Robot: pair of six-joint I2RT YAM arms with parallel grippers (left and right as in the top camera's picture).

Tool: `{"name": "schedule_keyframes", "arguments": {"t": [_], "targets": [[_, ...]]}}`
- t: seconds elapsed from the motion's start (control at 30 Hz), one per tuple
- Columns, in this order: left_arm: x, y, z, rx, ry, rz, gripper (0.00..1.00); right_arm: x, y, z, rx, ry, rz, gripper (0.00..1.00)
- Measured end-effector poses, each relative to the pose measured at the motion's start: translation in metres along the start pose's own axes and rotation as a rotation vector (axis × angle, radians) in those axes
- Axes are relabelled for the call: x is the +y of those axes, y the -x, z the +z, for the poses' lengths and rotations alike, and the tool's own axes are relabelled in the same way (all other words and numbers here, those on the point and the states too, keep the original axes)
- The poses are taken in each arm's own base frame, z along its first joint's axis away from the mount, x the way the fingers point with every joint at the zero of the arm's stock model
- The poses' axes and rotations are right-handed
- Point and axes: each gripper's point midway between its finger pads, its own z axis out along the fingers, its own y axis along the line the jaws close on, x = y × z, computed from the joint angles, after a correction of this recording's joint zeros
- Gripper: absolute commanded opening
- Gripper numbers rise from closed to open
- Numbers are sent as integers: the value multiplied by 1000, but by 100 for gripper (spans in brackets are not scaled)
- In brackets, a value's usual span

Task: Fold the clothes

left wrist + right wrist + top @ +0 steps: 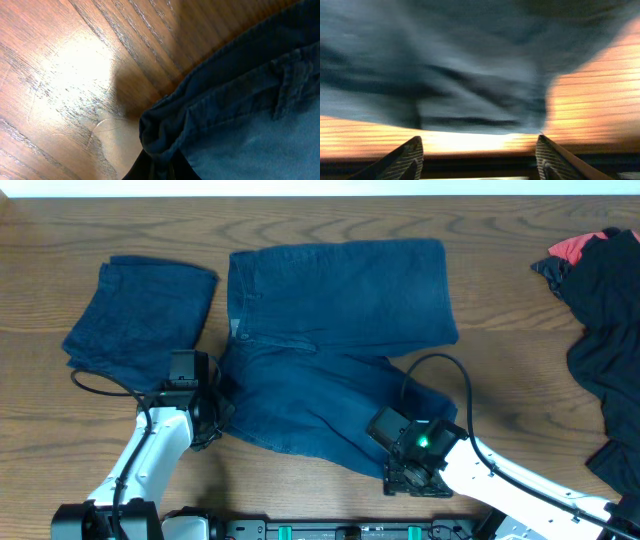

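Observation:
The dark navy shorts (330, 330) lie spread across the middle of the table, one leg toward the back and the other angled to the front right. A matching pair lies folded as a thick bundle (140, 310) at the left. My left gripper (222, 398) is at the shorts' left waistband corner. In the left wrist view it (160, 167) is shut on a bunched fold of the waistband (165, 125). My right gripper (405, 475) is at the hem of the front leg. In the right wrist view its fingers (480, 157) are wide open and empty, with the blurred hem (470, 90) just ahead.
A pile of black clothing with a red piece (605, 320) lies at the right edge. The table's front edge and a dark rail (330, 530) run close behind both grippers. Bare wood (510, 380) shows between the shorts and the pile.

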Motion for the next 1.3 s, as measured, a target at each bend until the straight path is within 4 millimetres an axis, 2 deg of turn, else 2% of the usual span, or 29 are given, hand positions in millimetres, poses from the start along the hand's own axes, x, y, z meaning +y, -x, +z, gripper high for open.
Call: {"name": "schedule_keyframes", "arguments": {"t": [0.07,0.23,0.3,0.37,0.57,0.67,0.77,0.83,1.07,1.17,1.3], "targets": [[0,0,0,0,0,0,7,18,1,-1,12,82,55,99],[0,0,0,1,0,0,7,54,6,-7,44,245,249,99],[0,0,0,1,0,0,7,57,5,-8,65,257,330,99],[0,0,0,1,0,0,7,56,4,-7,78,248,399,98],[0,0,0,1,0,0,8,34,-8,-3,122,135,644,82],[0,0,0,1,0,0,8,20,-17,-2,142,62,779,80],[0,0,0,1,0,0,8,11,-22,-2,153,8,906,69],[0,0,0,1,0,0,8,11,-18,-1,132,11,958,66],[0,-1,0,3,-1,0,8,29,16,-3,44,146,1045,71],[0,-1,0,4,-2,0,8,21,26,-3,-25,140,1068,73],[0,-1,0,4,-2,0,8,4,31,-2,-104,86,1085,73]]}}
